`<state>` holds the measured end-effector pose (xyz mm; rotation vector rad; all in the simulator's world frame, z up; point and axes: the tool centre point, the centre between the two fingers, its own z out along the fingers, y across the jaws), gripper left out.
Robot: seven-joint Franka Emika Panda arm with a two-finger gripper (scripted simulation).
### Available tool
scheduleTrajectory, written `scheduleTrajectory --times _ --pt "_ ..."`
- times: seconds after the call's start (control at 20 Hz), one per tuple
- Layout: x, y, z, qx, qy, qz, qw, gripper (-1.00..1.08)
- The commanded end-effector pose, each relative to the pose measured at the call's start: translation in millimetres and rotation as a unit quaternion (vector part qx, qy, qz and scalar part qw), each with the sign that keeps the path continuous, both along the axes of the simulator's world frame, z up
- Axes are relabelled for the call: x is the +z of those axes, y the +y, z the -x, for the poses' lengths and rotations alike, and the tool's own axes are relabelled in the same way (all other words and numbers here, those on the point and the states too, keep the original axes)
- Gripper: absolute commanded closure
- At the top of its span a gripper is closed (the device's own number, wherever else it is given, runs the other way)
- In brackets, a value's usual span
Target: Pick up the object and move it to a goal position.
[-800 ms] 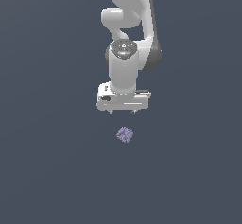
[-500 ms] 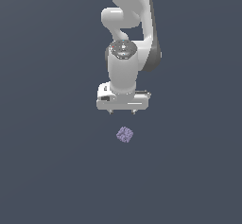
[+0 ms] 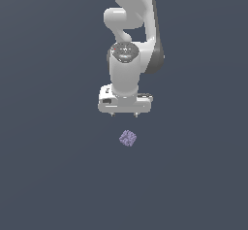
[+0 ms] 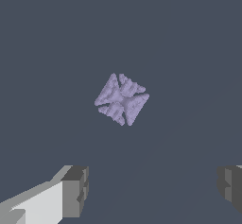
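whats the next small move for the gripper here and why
Probably shift the gripper over the purple object, then descend. The jaws stand wide apart, with the fingers spread and nothing between them. In the wrist view the object lies untouched on the dark floor, off the line between the fingertips.

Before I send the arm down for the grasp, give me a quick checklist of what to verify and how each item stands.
1. Jaws open wider than the lavender lump: ok; the fingers stand far apart.
2. Gripper empty: ok.
3. Lump lies apart from the gripper: ok.
4. Lump centred between the jaws: not ok; it sits off their line in the wrist view.
5. Lump's flat sides squared to the jaws: not ok; it lies turned.
6. Goal position visible: cannot tell.
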<state>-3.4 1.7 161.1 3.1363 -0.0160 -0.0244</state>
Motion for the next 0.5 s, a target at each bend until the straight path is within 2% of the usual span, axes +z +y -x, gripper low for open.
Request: scheduleTrajectory --times 0.0,0.45 --pt "-1.1 0.4 -0.9 -0.004 0.000 0.000 1.0000 -0.92" --pt "-14.3 3.7 -11.6 -0.058 -0.001 -0.001 0.9983 -0.92"
